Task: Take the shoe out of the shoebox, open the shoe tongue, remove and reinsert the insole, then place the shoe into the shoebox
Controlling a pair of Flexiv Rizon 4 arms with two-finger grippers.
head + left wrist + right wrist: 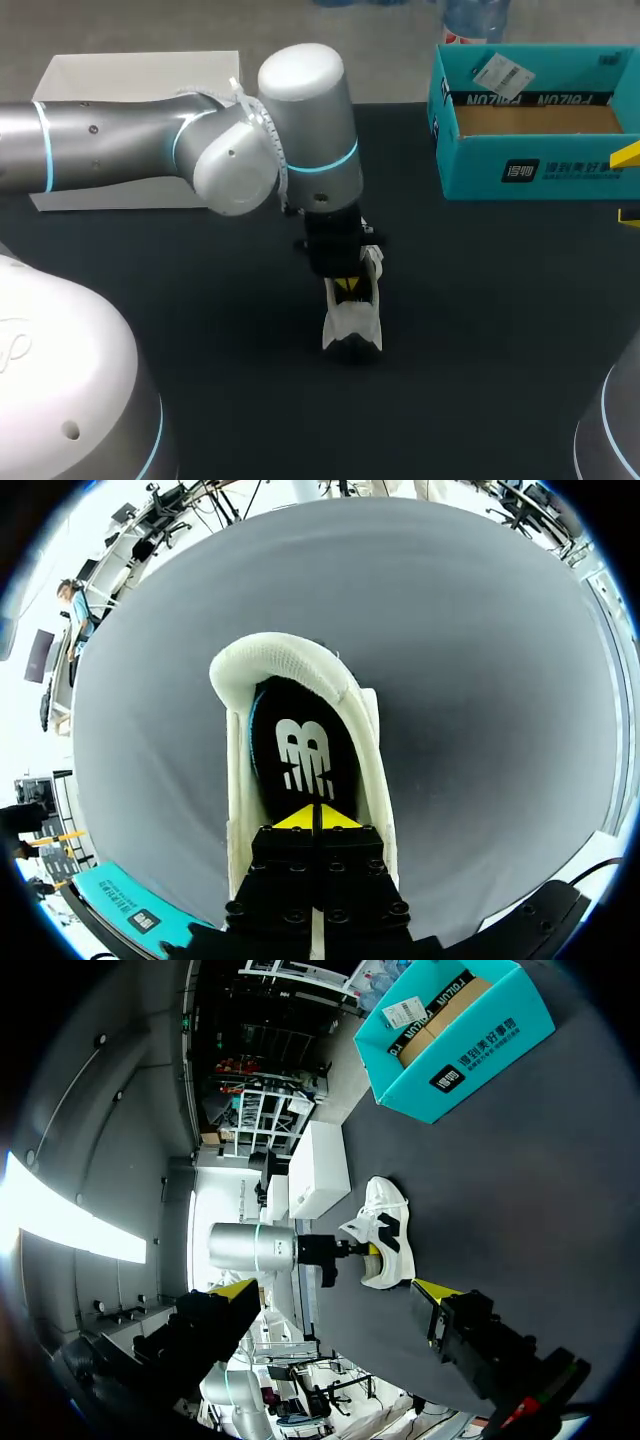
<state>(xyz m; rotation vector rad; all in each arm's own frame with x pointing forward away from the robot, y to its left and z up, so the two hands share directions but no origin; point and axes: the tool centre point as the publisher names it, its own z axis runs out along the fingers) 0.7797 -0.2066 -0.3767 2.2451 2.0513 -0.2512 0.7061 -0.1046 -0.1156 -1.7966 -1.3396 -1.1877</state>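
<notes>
A white shoe (353, 325) stands on the dark table near the middle, its heel toward the front edge. My left arm comes across from the left, and my left gripper (347, 287) is down in the shoe's opening. In the left wrist view its yellow tips (318, 817) are shut together right over the black insole (300, 750) that lies flat inside the shoe (290, 655); whether they pinch it is unclear. The teal shoebox (530, 170) stands open at the back right. My right gripper (628, 185) hangs open at the right edge, far from the shoe (385, 1225).
A white box (130, 80) sits at the back left behind my left arm. The teal shoebox (460, 1040) shows a bare cardboard floor with a paper tag on its rim. Dark tabletop (500, 320) stretches between the shoe and my right arm.
</notes>
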